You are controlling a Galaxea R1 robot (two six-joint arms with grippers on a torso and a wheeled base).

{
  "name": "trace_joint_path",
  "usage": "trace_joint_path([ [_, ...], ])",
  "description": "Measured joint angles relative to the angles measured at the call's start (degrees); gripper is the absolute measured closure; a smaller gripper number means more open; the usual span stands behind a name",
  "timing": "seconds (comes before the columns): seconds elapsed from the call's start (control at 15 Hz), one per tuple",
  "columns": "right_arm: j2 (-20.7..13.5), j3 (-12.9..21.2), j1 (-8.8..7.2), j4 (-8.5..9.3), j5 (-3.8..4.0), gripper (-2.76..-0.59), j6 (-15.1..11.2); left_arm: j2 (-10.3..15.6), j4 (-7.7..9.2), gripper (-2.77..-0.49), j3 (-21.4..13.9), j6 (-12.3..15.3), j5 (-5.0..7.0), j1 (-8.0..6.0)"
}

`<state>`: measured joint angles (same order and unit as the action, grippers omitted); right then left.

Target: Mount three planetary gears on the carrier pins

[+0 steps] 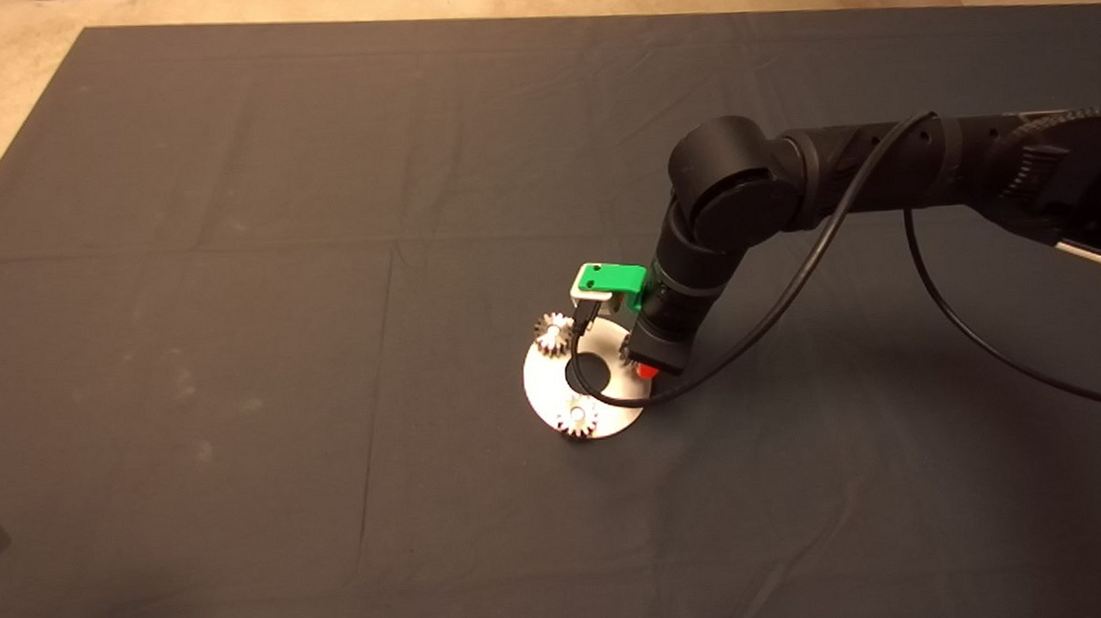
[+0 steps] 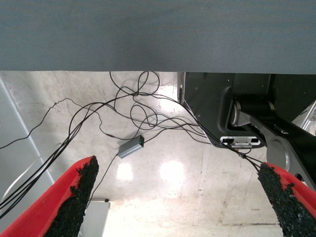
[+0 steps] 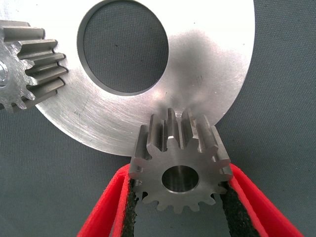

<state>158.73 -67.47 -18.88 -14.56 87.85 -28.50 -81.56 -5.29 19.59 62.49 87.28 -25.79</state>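
The left claw [image 2: 180, 197] waits wide open off the mat. Two planetary gears [image 1: 554, 332] already sit on the plate [image 1: 545, 393]. The right claw [image 3: 180, 197] grips the third gear [image 3: 180, 165] at the plate's right edge, probably above the hidden last pin; next it must lower it straight.

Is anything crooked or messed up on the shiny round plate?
Nothing stands out. Two small toothed steel gears sit flat on the round silver plate. The right gripper holds the third gear at the plate's edge.

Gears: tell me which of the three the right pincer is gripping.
The gear at the plate's edge nearest the right arm, clamped in the right pincer. The other two gears sit free on the plate.
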Motion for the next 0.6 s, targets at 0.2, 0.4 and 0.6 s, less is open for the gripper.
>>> trace_joint_path([
  [0.2,0.01,0.02,0.00,0.01,0.01,-1.15,0.16,-0.02,0.00,-2.33,0.00,0.00,-0.02,0.00],
  [0.4,0.01,0.02,-0.02,0.01,-0.15,-1.27,0.17,0.00,0.00,-2.33,0.00,0.00,0.00,0.01],
  [0.6,0.00,0.02,-0.02,0.01,-0.17,-1.38,0.17,0.00,0.00,-2.33,0.00,0.00,0.00,0.01],
])
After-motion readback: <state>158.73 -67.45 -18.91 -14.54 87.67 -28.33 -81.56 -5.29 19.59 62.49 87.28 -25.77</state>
